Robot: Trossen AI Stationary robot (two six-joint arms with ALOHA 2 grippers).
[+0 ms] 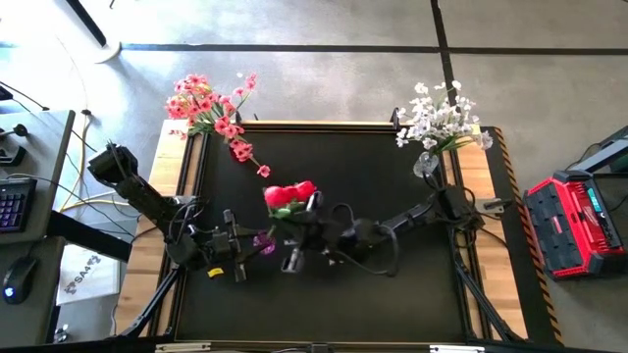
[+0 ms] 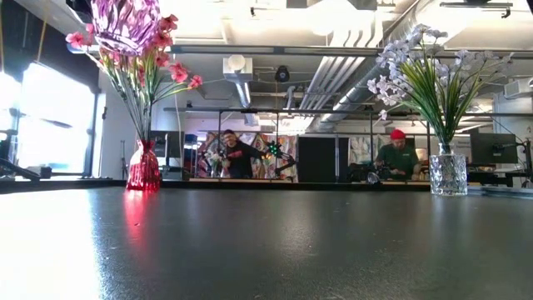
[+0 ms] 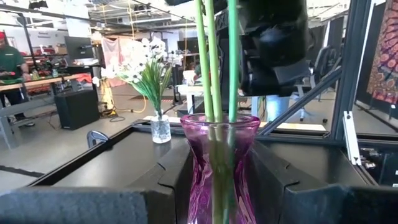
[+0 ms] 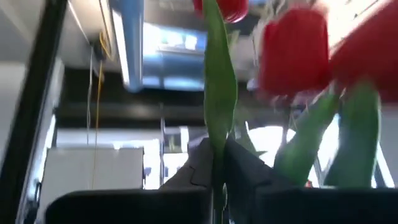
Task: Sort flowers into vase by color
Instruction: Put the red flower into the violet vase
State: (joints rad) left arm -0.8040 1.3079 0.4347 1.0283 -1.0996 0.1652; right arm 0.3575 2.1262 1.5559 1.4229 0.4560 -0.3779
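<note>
A purple glass vase (image 3: 221, 162) stands between my left gripper's (image 3: 221, 186) fingers, near the table's middle (image 1: 263, 243). In the low view its body (image 2: 125, 25) hangs high above the tabletop. Three green stems (image 3: 214, 62) stand in its mouth. They carry red tulip buds (image 1: 290, 194), which also show in the right wrist view (image 4: 292, 50). My right gripper (image 4: 217, 180) is shut on these stems just above the vase (image 3: 273, 43). Pink flowers (image 1: 211, 108) stand in a red vase (image 2: 143, 167). White flowers (image 1: 442, 123) stand in a clear vase (image 2: 448, 173). My left gripper pinches the purple vase at its narrow waist (image 3: 205, 168), one finger (image 3: 174, 180) on each side, coming level from the table's left. The vase is upright and lifted clear of the table. My right gripper pinches a green stem (image 4: 217, 143) of the red flowers between its fingers (image 4: 249, 174), above the vase's mouth, reaching in from the table's right. The stems' lower ends stand inside the vase.
The red vase stands at the far left corner, the clear vase at the far right corner (image 1: 427, 162). The dark tabletop (image 1: 392, 304) has a raised frame around it. People stand in the room behind (image 2: 400, 154). A red case (image 1: 569, 226) lies on the floor right of the table.
</note>
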